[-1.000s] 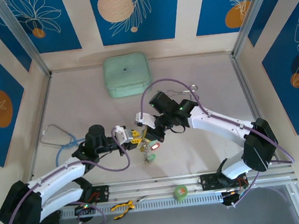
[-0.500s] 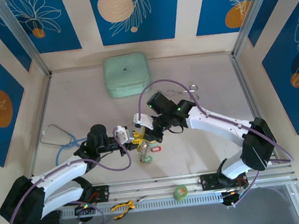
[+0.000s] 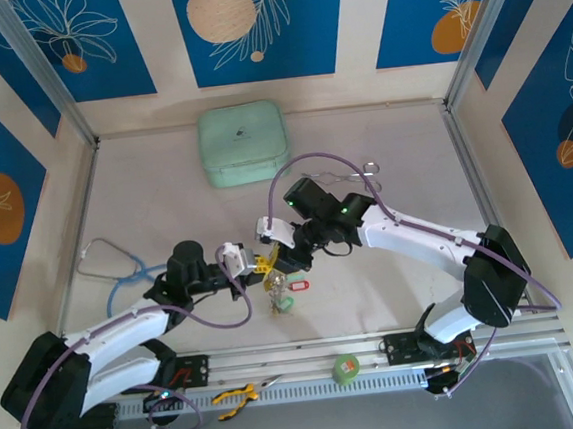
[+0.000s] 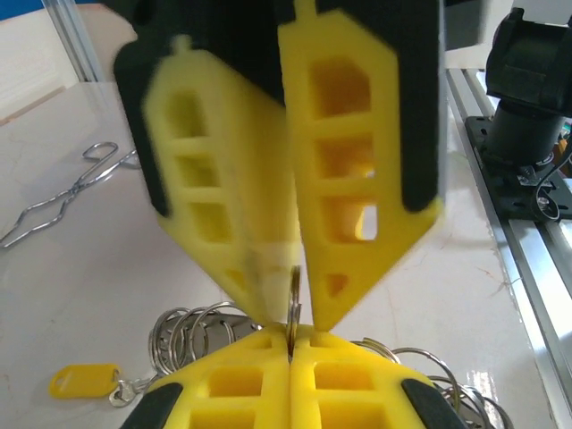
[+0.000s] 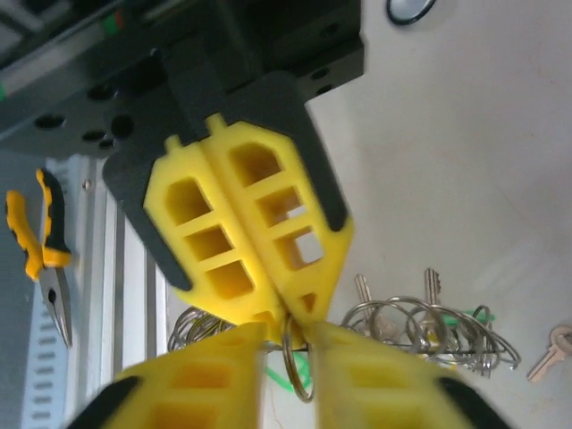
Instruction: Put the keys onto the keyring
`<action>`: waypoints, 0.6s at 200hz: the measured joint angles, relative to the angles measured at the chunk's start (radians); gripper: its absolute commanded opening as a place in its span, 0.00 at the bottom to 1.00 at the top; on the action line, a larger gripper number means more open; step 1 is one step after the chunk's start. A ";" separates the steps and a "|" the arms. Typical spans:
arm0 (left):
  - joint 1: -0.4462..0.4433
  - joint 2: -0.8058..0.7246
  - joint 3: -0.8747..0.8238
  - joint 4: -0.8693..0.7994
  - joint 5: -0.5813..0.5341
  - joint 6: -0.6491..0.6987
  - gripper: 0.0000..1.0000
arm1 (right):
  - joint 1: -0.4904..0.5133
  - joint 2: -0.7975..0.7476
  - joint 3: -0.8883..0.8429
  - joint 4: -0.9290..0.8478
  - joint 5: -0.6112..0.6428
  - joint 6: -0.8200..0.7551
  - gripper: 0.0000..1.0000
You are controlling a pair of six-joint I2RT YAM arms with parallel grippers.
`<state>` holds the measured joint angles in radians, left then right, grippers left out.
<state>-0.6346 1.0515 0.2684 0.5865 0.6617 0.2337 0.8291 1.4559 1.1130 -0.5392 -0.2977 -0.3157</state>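
No text, number or brand can be read — only a faint mark is seen on the mint-green case [image 3: 243,143], far beyond the yellow fingers [image 3: 261,263], too small to be made out.

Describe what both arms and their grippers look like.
The left arm and right arm have white shells, black joints and looping purple cables. The left gripper and right gripper have yellow fingers with rectangular cut-outs on black mounts. Green lights glow on the right arm.
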 measured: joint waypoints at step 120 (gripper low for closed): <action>-0.001 0.058 -0.069 0.226 0.000 -0.076 0.00 | -0.097 -0.287 -0.546 0.668 -0.092 0.097 0.35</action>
<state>-0.6353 1.1099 0.1997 0.8124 0.6617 0.1581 0.7326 1.1687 0.5667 0.1287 -0.3897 -0.2184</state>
